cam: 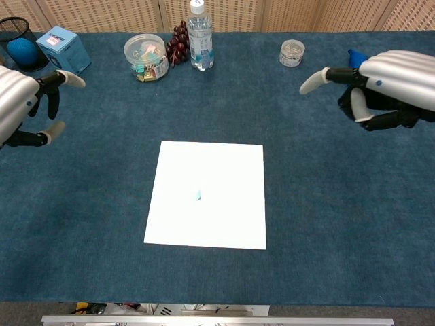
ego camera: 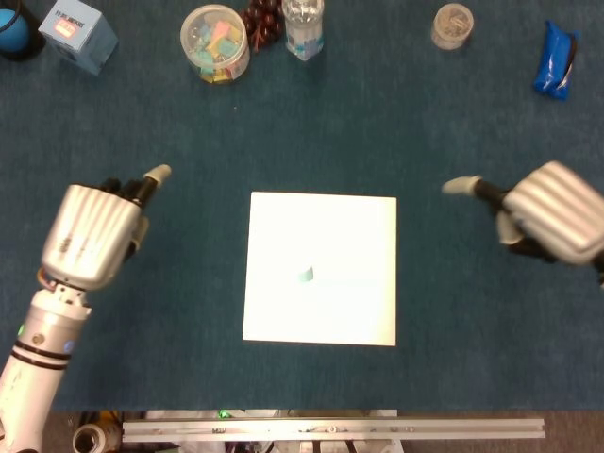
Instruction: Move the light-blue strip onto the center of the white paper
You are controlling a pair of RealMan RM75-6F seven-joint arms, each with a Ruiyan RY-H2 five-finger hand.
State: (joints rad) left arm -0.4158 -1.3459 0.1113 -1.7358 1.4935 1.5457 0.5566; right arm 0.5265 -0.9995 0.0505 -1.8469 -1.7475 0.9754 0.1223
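The fingers of the left hand are spread apart and hold nothing; it hovers off the left edge of the white paper, which fits a hand that has nothing left to carry. The right hand is likewise empty, one finger stretched toward the sheet and the others curled in, hanging well to the right of it. Between them the light-blue strip lies on the paper, close to its middle, touched by neither hand. Judging by this, the placing looks done. Along the far edge of the table stand a bottle, a jar and a blue box.
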